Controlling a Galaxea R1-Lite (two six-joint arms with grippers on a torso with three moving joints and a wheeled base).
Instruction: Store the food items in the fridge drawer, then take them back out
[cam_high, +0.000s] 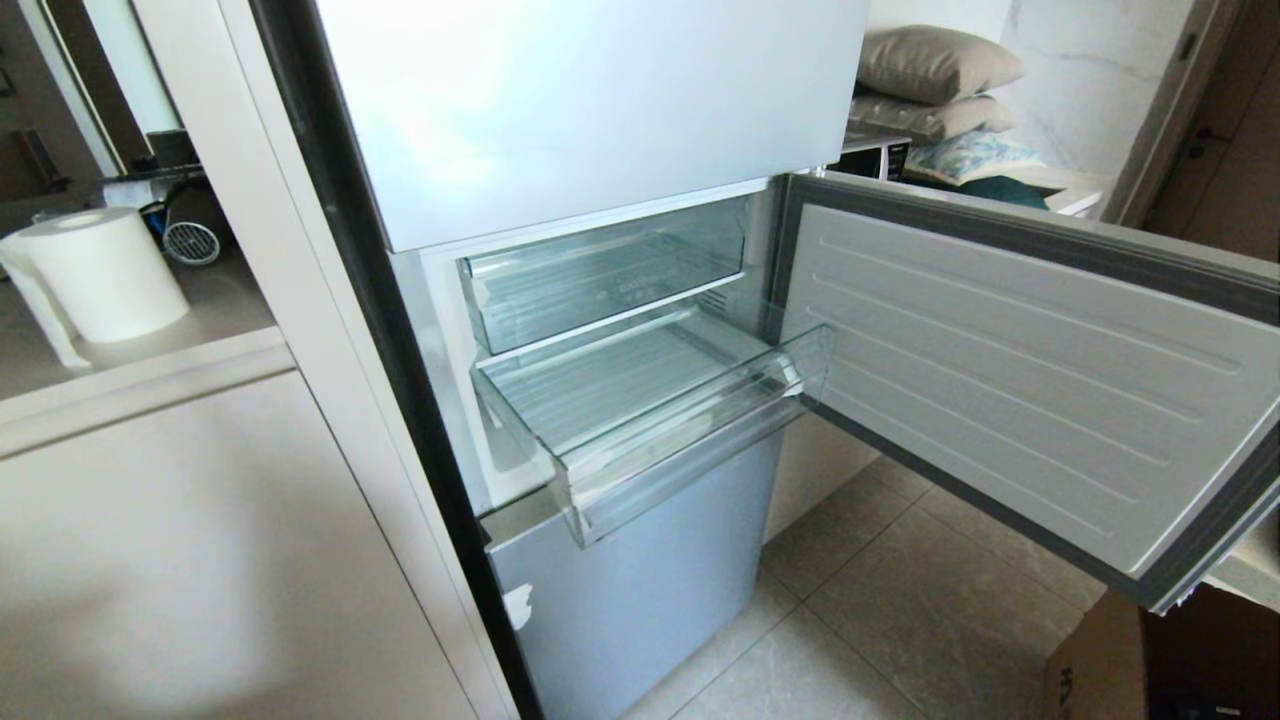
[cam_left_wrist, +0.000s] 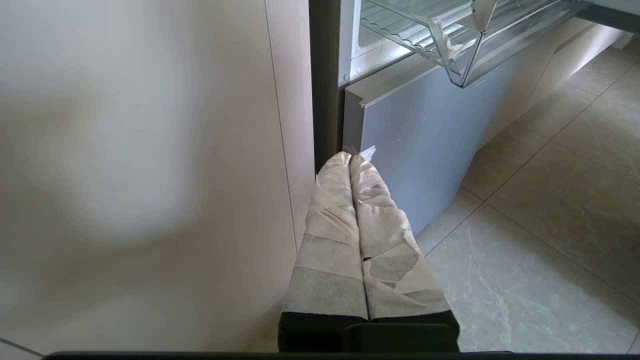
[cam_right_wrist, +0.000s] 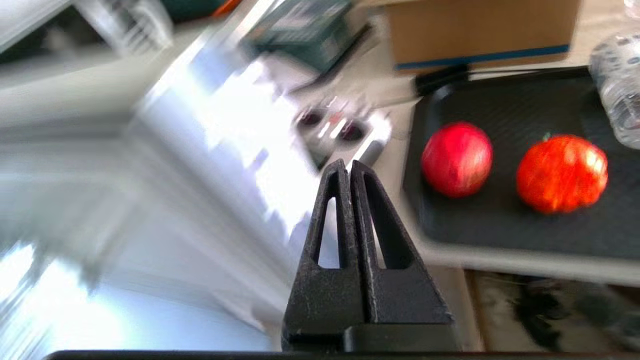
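Head view: nearest is the tiled floor (cam_high: 900, 620), with a cardboard box (cam_high: 1160, 660) at the near right corner. Above the grey lower door (cam_high: 640, 590) the fridge drawer (cam_high: 690, 440) stands pulled out, with nothing lying on its ribbed floor. Just behind and above it sits the upper drawer (cam_high: 600, 280), pushed in. The fridge door (cam_high: 1030, 380) hangs open to the right. Far left, a paper roll (cam_high: 100, 270) stands on a counter; far right, pillows (cam_high: 935, 65) are stacked.

Neither arm shows in that view. The left gripper (cam_left_wrist: 356, 157) (fingers wrapped in pale tape) is clenched on nothing, low beside the grey door. The right gripper (cam_right_wrist: 347, 165) is also pressed closed and grasps nothing. Beyond its tips a black tray (cam_right_wrist: 500, 230) holds both food items: an apple (cam_right_wrist: 456, 159) and, apart from it, a ribbed orange-red piece (cam_right_wrist: 561, 172). The surroundings there are smeared by blur.
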